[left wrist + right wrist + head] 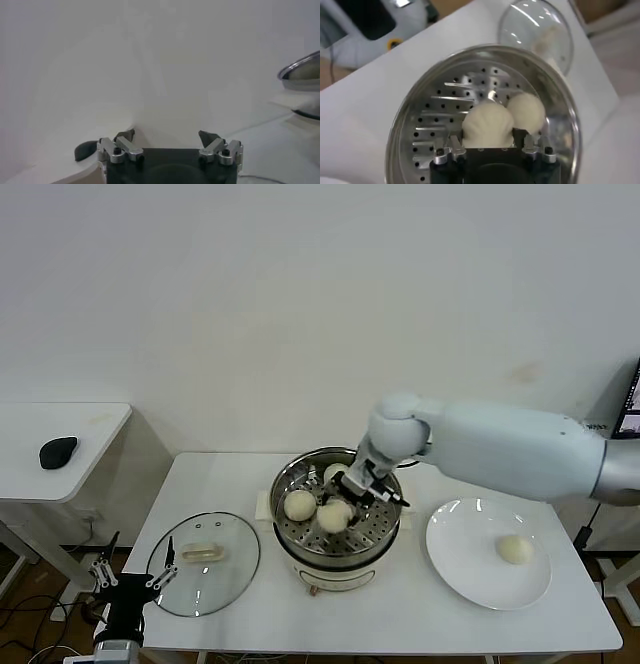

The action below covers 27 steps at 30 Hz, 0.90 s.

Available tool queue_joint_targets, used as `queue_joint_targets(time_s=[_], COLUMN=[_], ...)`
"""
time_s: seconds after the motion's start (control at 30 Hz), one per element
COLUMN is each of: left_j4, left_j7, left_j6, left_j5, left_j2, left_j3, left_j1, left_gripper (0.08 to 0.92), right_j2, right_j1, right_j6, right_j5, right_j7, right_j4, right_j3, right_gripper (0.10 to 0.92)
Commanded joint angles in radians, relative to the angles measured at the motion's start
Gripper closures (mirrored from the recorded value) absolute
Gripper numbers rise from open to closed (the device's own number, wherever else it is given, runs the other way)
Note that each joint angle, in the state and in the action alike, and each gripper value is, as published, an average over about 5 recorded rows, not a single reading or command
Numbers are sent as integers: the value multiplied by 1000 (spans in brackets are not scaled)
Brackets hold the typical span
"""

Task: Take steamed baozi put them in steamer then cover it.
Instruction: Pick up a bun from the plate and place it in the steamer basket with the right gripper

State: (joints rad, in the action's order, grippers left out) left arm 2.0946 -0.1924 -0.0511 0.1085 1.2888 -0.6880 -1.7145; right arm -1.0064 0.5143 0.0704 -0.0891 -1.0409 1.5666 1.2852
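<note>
Three steamed baozi (300, 504) are in the steamer (385, 546), and the right gripper (352, 496) is down inside it, jaws closed on the nearest bun (487, 127), still lowering it towards the perforated tray. One more baozi (515, 549) waits on the white plate (455, 559), well out to the hand's right. The cover (204, 563) lies flat on the table to the left of the steamer, untouched. Bare tray lies beside the held bun, and the rim stands clear all round. The left gripper (128, 582) hangs open off the table's near-left corner.
</note>
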Motion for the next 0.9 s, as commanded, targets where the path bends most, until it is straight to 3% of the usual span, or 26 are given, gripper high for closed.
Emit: queue_joint_targets(time_s=[0.03, 0.5, 0.73, 0.9], left_j4=[0, -7, -7, -12], left_j7=[0, -1, -1, -1], left_j6=[0, 0, 0, 0], left_j5=[-2, -3, -3, -4], left_j2=[1, 3, 0, -5], left_j3=[2, 9, 7, 1], left_j1=[1, 6, 8, 8], left_gripper=[177, 177, 177, 177], right_j2=[-73, -45, 5, 95], right_j1=[-7, -13, 17, 55], right_j6=[100, 144, 124, -1], right_j5=[70, 108, 65, -17], right_j7=[-10, -2, 15, -20], right_j4=[-16, -12, 2, 6], right_j3=[55, 60, 11, -71], right_gripper=[406, 398, 236, 204])
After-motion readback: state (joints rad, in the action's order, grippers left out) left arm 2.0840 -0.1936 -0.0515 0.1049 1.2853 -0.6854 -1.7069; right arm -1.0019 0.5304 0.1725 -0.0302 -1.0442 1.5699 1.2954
